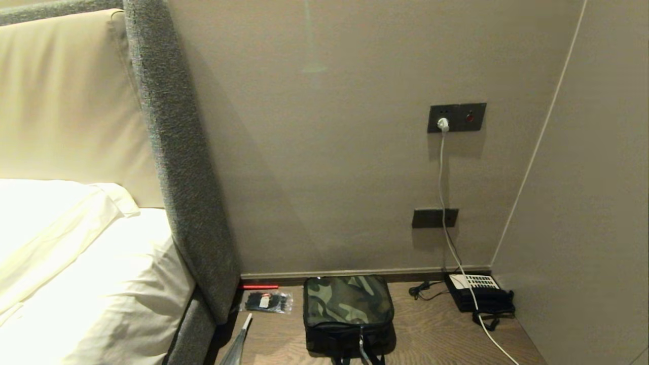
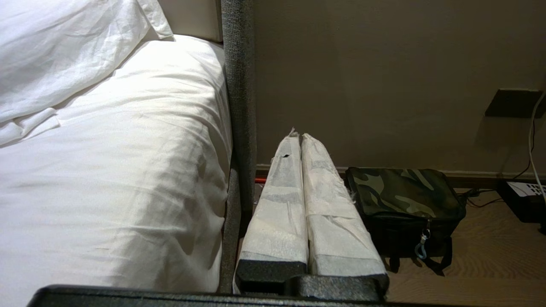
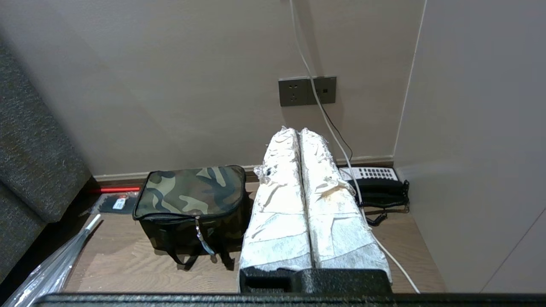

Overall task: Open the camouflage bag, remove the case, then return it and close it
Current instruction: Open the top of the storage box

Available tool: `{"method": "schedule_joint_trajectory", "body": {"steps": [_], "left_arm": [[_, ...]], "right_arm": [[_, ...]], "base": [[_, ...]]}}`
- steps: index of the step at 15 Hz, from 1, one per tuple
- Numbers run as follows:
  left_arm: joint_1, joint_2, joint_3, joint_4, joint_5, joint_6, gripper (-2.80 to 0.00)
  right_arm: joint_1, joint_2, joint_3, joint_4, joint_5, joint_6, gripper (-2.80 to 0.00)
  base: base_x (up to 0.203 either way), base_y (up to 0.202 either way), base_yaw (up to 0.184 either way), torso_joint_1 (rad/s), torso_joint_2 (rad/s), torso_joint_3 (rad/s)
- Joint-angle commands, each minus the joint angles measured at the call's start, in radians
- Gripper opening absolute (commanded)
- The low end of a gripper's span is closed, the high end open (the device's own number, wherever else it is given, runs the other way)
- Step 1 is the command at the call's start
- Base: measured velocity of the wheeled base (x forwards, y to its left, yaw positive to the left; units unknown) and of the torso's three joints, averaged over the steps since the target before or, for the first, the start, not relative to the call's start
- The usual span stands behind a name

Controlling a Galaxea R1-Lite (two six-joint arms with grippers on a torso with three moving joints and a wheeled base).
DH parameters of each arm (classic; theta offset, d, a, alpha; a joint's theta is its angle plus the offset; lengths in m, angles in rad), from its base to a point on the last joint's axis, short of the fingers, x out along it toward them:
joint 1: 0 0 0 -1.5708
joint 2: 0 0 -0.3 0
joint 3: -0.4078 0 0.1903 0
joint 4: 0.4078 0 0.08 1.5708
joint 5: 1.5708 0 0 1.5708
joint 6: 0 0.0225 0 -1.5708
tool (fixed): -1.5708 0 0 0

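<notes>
Judging by the zipped lid, nothing was done yet: the bag [image 1: 348, 314] sat closed on the wooden top [image 1: 436, 334], zipper pull hanging down its front face. The case was not visible, presumably inside. All steps remained: unzip, lift the case out, put it back, zip shut.

Left gripper [image 2: 300, 137] had its wrapped fingers [image 2: 281, 200] pressed together, holding nothing. It hung clear of the bag, which lay ahead of the tips and off to the side, near but not touching. Bed [image 2: 128, 170] and grey headboard edge [image 2: 239, 106] were on its other side.

Right gripper [image 3: 298, 130] was also closed and empty. The bag [image 3: 192, 192] lay ahead and to one side of it, phone [image 3: 375, 187] on the other side just past the fingertips. Neither gripper showed in the head view.

Clutter around the bag:
- packet of cable ties [image 1: 267, 302] and a red stick [image 1: 259, 287] between bag and headboard
- folded umbrella [image 3: 51, 264] at the near corner by the bed
- white cable [image 1: 446, 203] running from the wall socket [image 1: 456, 117] down past the phone and across the top on the right side

My read on obstacles: headboard crowds the left approach, while cable and phone crowd the right. Wall sat close behind the bag, so the lid may have little room to swing back.
</notes>
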Motion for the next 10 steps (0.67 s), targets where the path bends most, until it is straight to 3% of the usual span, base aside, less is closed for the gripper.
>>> {"method": "schedule_joint_trajectory", "body": {"steps": [1,5,10], "left_arm": [[0.000,-0.002,0.000,0.000,0.000,0.000,-2.80],[0.000,-0.002,0.000,-0.005,0.000,0.004,-2.80],[0.000,-0.002,0.000,-0.006,0.000,0.007,-2.80]], "right_arm": [[0.000,0.000,0.012,0.000,0.000,0.000,-2.80],[0.000,0.000,0.012,0.000,0.000,0.000,-2.80],[0.000,0.000,0.012,0.000,0.000,0.000,-2.80]], "base": [[0.000,0.000,0.000,0.000,0.00,0.000],[0.000,0.000,0.000,0.000,0.00,0.000],[0.000,0.000,0.000,0.004,0.00,-0.175]]}}
